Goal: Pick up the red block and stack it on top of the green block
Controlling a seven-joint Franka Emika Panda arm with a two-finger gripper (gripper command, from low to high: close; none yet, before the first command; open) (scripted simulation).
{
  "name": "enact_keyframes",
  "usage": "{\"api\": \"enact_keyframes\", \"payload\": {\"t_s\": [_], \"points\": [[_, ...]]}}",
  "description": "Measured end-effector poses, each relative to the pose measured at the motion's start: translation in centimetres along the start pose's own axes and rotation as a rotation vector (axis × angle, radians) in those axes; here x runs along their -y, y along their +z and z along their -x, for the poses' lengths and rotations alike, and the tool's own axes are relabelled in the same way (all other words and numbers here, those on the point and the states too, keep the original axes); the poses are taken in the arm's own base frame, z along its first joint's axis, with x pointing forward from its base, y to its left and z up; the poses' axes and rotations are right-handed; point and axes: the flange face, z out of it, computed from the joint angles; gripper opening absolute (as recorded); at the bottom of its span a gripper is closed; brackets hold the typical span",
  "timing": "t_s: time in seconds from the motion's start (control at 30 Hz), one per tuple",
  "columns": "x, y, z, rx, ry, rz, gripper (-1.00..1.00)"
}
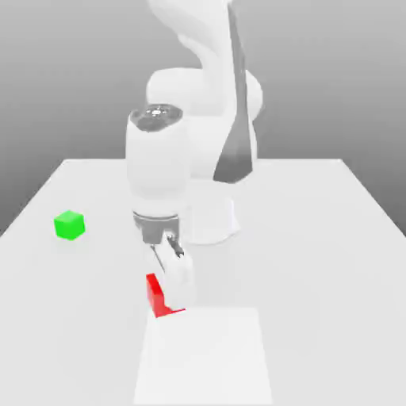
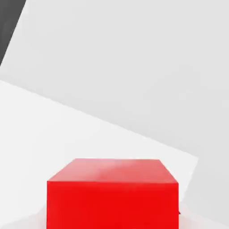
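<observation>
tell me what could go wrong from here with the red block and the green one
1. The fingers sit low at the red block, which is partly hidden behind them; an off-centre hold could let it twist or slip on lifting.
2. The green block stands far off toward the exterior view's left and looks slightly smaller, so placement could easily end up off-centre and topple.

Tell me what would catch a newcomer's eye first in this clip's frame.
The big white robot arm stands mid-table, bent down so its gripper is right at the red block by the white square's back edge. The green block sits alone toward the exterior view's left, well apart from the red one. In the hand view, the red block looms close.
</observation>
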Motion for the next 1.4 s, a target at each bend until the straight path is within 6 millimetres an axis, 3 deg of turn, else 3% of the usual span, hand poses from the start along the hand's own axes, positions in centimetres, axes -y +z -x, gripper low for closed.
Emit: {"api": "enact_keyframes", "payload": {"t_s": [0.2, 0.4, 0.63, 0.87, 0.93, 1.0, 1.4], "points": [[0.6, -0.4, -8.8, -0.012, 0.306, 0.014, -1.00], [-1.0, -0.9, -17.5, -0.014, 0.622, 0.024, -1.00], [-5.5, -1.6, -26.9, -0.006, 1.001, 0.027, -1.00], [-12.3, -2.3, -34.2, 0.010, 1.376, 0.015, -1.00], [-14.5, -2.5, -35.9, 0.016, 1.483, 0.008, -1.00], [-15.4, -2.4, -36.6, 0.013, 1.525, 0.006, -1.00], [-15.6, 2.0, -37.2, 0.003, 1.542, 0.004, -1.00]]}}
